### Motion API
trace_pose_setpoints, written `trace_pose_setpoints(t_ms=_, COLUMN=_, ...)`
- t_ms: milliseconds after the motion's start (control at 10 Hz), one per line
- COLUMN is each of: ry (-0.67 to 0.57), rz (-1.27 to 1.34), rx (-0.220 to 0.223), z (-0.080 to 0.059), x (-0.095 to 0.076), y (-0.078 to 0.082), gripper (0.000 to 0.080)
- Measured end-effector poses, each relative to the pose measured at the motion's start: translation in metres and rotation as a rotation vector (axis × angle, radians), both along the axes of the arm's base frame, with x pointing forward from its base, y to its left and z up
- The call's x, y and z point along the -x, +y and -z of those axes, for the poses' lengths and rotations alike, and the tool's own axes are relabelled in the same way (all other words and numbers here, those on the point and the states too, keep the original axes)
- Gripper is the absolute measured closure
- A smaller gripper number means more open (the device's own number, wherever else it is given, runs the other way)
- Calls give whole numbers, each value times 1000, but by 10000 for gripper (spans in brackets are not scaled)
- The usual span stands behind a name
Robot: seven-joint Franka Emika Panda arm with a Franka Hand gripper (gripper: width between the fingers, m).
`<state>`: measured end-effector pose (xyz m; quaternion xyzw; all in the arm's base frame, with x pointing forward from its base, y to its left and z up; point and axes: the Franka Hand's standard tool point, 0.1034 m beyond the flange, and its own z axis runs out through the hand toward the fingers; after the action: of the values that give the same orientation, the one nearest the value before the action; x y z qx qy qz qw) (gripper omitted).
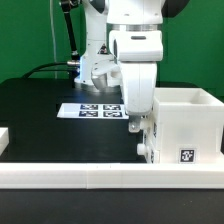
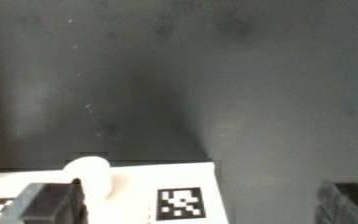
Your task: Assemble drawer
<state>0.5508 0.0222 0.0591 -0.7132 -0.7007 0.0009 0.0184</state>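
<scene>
One drawer shell (image 1: 185, 125), one marker board (image 1: 93, 110) and one white rail (image 1: 110, 178) show.

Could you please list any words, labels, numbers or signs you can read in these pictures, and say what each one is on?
No words, brand names or numbers can be read in either view.
Drawer shell: one black-and-white square tag, a pattern only, no text.
Marker board: several square tags, patterns only.
White part in the wrist view: one square tag, pattern only.
</scene>
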Motion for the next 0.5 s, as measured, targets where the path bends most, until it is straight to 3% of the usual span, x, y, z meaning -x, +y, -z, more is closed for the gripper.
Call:
trace_pose_setpoints(t_ms=200, ry=11, rz=-8, rx=2, z=0, x=0, y=-2, gripper=150)
trace_pose_setpoints(t_ms=500, ry=32, rz=-31, rx=8, z=6, x=-2, y=-32, gripper=150)
